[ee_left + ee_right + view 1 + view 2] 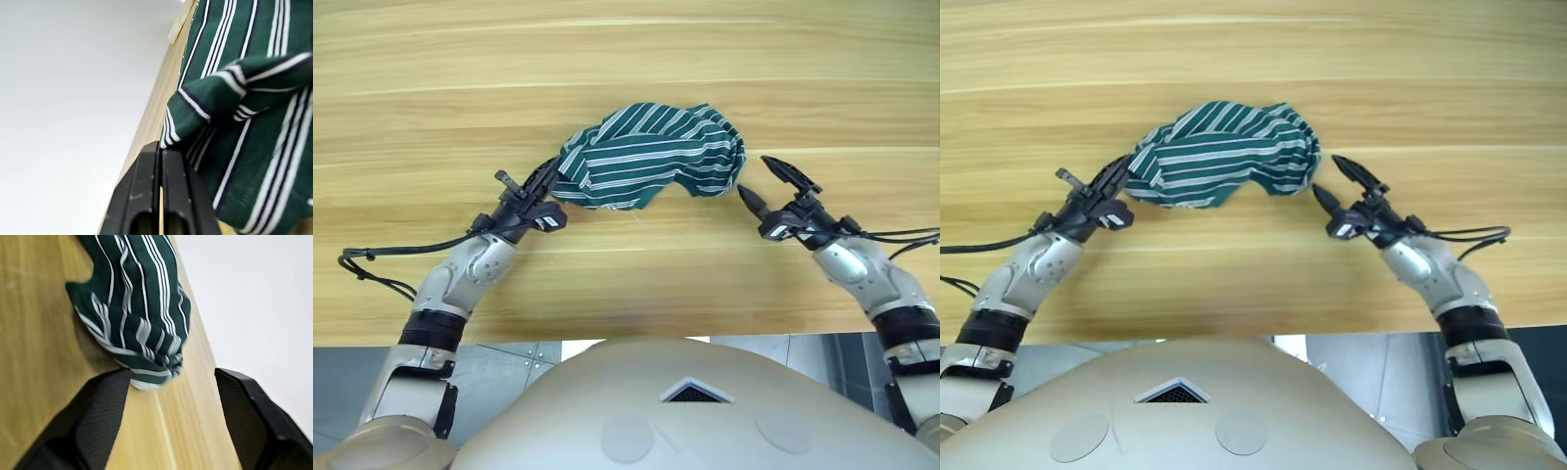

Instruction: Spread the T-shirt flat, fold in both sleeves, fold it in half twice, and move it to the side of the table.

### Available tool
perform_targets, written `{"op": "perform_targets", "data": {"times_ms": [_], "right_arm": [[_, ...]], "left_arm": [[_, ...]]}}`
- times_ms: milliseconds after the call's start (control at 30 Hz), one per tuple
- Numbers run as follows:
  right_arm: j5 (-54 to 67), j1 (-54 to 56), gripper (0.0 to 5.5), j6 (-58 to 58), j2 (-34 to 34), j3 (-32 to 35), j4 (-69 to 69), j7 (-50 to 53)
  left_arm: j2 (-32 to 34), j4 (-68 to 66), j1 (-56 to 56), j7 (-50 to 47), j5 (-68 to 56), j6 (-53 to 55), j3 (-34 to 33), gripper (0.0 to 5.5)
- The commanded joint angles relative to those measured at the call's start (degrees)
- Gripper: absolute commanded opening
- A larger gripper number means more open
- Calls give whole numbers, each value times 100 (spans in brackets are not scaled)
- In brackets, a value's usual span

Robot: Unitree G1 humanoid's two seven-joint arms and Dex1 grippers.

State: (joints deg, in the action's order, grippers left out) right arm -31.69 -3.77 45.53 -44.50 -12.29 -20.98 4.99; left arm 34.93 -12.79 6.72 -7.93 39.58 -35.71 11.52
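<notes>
Wooden table (626, 59), centre: green striped T-shirt (651, 157), crumpled in a heap; left gripper (548, 179) closed, apparently pinching its left edge; right gripper (771, 186) open, just beside its right edge; advised: seize the hem there, then draw both sides apart evenly.

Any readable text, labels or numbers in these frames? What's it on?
No text can be read.
T-shirt: stripes only, no print showing.
left gripper and right gripper: a small white mark on each body, too small to read.
table: wood grain, no markings.
</notes>
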Motion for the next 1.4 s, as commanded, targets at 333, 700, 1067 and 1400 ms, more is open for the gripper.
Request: {"op": "perform_targets", "data": {"times_ms": [333, 700, 1067, 1400], "right_arm": [[-936, 258, 316, -528, 383, -531, -144, -164], [-1323, 438, 178, -629, 562, -938, -496, 377], [-1294, 481, 39, -668, 512, -1036, -567, 402], [-520, 502, 2, -431, 566, -489, -288, 692]], "left_arm": [[4, 157, 200, -332, 38, 306, -232, 1], [-43, 184, 231, -476, -11, 352, -357, 0], [-38, 344, 271, -381, -9, 363, -337, 0], [-41, 301, 363, -537, -448, 228, -671, 0]]}}
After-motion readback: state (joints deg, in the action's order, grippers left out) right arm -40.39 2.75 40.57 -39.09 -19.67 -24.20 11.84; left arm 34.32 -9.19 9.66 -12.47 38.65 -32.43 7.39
